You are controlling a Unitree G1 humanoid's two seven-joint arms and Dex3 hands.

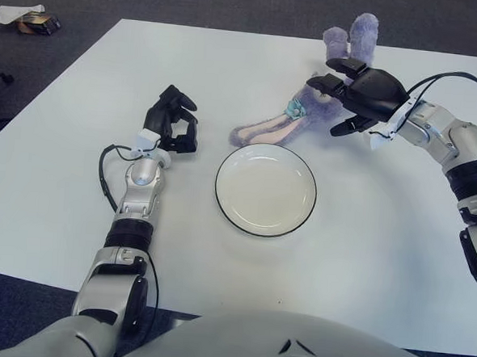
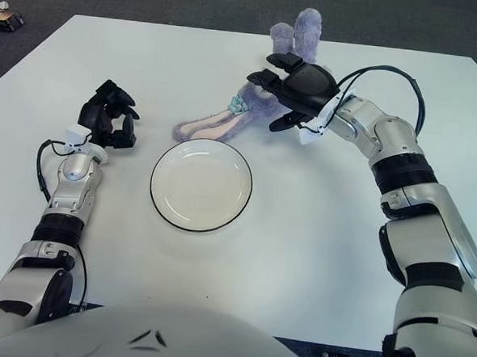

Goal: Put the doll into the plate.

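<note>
Black, jointed fingers of the right hand are reaching spread over the doll, hovering at its body; whether they are touching the plush cannot be told, and they are not closed around it. The hand's dark shell is giving way to a smooth silver forearm with a black cable looping above it.

The doll is a soft, furry lilac rabbit lying on its side on the white counter, its two rounded feet pointing toward the far edge, a teal bow at the base of its ears, and long pink-lined ears stretching toward the plate. It is lying just beyond the plate's far rim, outside it. The plate is round, glossy and cream-coloured with a thin dark rim, and is holding nothing.

The left hand is showing to the left of the plate, its black fingers curled in on themselves and grasping nothing.

The left eye view is taking in a small box with crumpled paper on the dark carpeted floor past the counter's far left corner; the right eye view is cutting most of it off but is showing more of the right arm, down to its upper segments.
</note>
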